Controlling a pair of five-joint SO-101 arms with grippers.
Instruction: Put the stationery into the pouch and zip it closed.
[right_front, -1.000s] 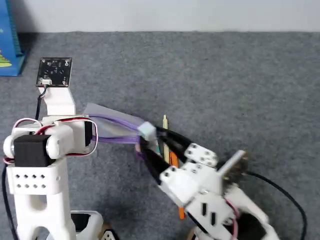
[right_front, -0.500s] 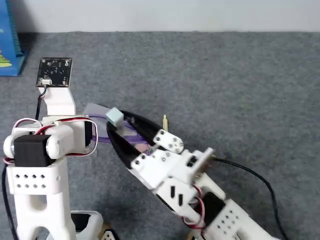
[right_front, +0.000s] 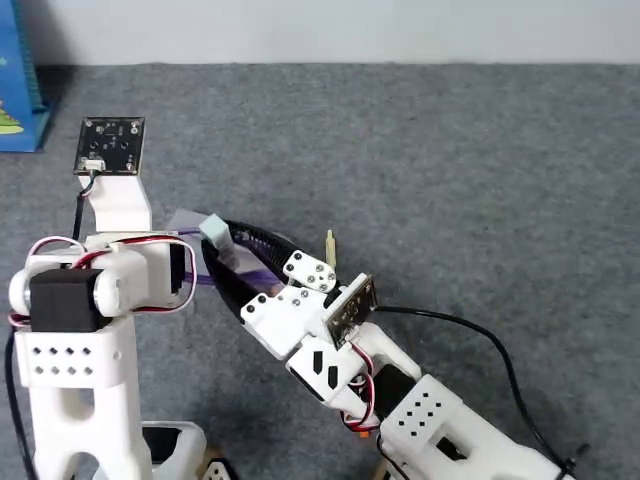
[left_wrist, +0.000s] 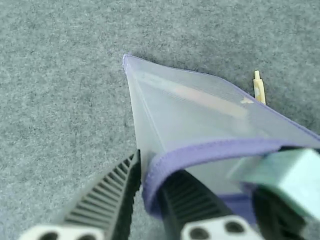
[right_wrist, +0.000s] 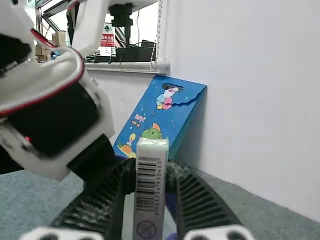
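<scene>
Pouch (left_wrist: 200, 115) edge is pinched in our left gripper (left_wrist: 150, 167); our right gripper (right_wrist: 150, 170) squeezes an eraser (right_wrist: 149, 197).

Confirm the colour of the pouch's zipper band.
Purple: the zipper band of the translucent plastic pouch; clearest in left wrist view.

In the high view the right arm (right_front: 300, 322) is lying over most of the pouch (right_front: 186, 221), leaving just a corner and a strip of purple edge showing, and it is hiding all of the pencil (right_front: 329, 243) but its tip, as the pouch is doing in the left wrist view. The eraser (right_wrist: 149, 190) is running off the edge of the right wrist view, with the left arm (right_wrist: 50, 115) blocking part of the blue box (right_wrist: 165, 120) behind it. A pale streak (left_wrist: 200, 97) showing through the pouch wall is coming through too blurred to name.
</scene>
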